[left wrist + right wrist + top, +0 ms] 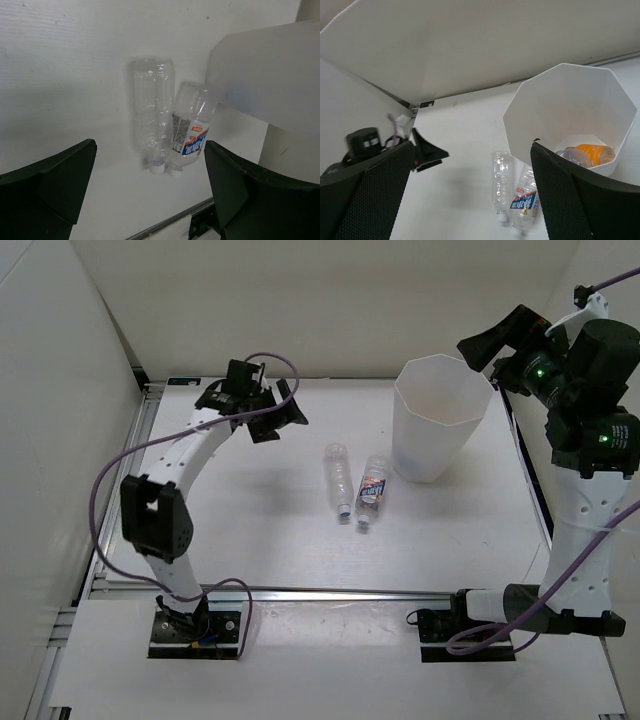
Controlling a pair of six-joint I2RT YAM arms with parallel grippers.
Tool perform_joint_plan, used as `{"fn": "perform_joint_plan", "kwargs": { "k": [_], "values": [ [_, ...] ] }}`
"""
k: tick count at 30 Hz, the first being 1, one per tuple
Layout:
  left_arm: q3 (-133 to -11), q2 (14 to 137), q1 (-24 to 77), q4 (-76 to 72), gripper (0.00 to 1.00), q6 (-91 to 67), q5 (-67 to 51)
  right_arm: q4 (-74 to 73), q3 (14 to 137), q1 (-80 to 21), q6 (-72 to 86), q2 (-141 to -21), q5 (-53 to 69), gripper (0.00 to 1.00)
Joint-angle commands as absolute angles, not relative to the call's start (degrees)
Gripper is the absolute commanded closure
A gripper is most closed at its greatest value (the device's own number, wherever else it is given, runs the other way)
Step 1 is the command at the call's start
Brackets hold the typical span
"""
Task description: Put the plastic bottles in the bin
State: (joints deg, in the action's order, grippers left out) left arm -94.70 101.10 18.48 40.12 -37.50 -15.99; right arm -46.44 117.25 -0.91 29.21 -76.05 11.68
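A slim clear bottle (pixel 337 478) and a clear bottle with a blue-red label (pixel 371 492) lie side by side on the white table, caps toward the near edge, just left of the bin (pixel 402 410). The left wrist view shows the slim one (pixel 152 112), the labelled one (pixel 192 127) and the bin wall (pixel 265 80). In the right wrist view the bin (pixel 520 105) holds a short orange bottle (pixel 592 152) and part of another bottle (pixel 568 156). My left gripper (pixel 275 418) is open and empty, left of and above the two lying bottles. My right gripper (pixel 497 355) is open and empty, high beside the bin's rim.
White walls enclose the table on the left, back and right. A metal rail (pixel 330 592) runs along the near edge by the arm bases. The left arm's purple cable (pixel 100 470) loops out at the left.
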Motion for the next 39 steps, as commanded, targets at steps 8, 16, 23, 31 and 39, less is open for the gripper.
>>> {"fn": "perform_joint_plan", "kwargs": {
  "k": [8, 16, 23, 31, 39],
  "values": [
    [-111.51, 117.76, 24.87, 40.25, 0.00, -37.71, -16.52, -47.29, 115.66, -0.62, 28.56, -77.34, 11.51, 0.00],
    [-112.15, 125.14, 27.24, 40.25, 0.00, -36.39, -15.73, -47.81, 117.25, -0.62, 26.90, -79.01, 9.58, 0.00],
    [-114.70, 132.00, 29.97, 40.25, 0.00, -34.72, -17.05, -48.34, 115.84, -0.62, 25.84, -79.01, 6.25, 0.00],
    [-111.97, 135.00, 29.97, 40.25, 0.04, -34.72, -20.91, -48.87, 115.31, -0.62, 24.79, -78.49, 4.22, 0.00],
    [-109.95, 129.82, 24.62, 40.86, 0.58, -35.86, -19.00, -48.87, 114.70, -0.62, 25.31, -78.48, 3.69, 0.00]
  ]
}}
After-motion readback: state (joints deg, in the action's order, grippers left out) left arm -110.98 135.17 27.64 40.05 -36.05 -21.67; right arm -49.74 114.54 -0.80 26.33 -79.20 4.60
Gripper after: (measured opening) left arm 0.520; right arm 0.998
